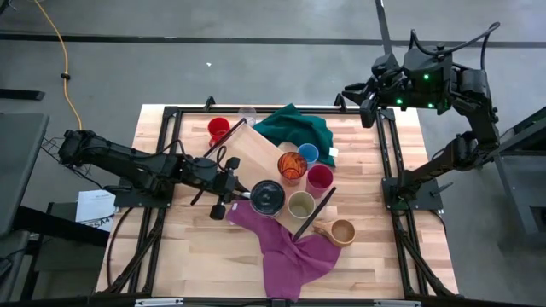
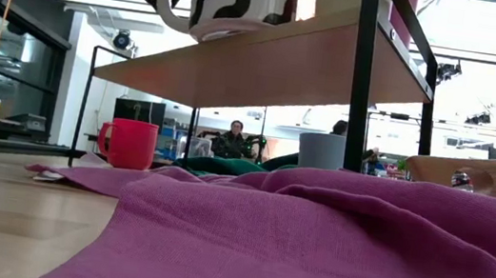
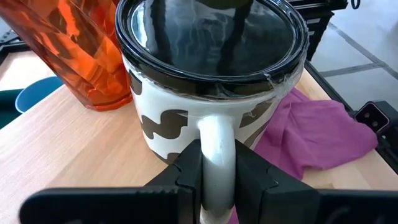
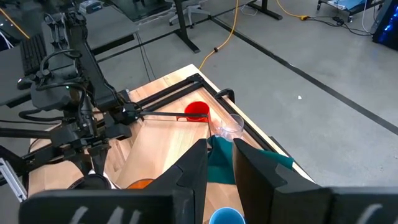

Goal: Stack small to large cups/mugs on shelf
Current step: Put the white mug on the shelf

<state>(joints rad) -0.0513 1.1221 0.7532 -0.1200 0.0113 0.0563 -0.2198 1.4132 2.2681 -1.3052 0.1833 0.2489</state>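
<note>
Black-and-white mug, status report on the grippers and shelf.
Left gripper shut on black-and-white mug handle, on shelf. Right gripper raised, clear. Orange cup close beside.

Robotics lab with an open work floor

Cables (image 1: 66,77) are trailing over grey concrete floor (image 1: 256,68); ceiling strip lights (image 2: 103,2) are glowing above distant desks.

Legible text: nearly none; one candidate only, a white sheet (image 1: 95,207) on the floor at lower left of the high view, beside the bench (image 1: 188,256), partly under the left arm; dark print on it, letters cut off and too small to read; cups, mugs and cloths carry no readable lettering.
</note>
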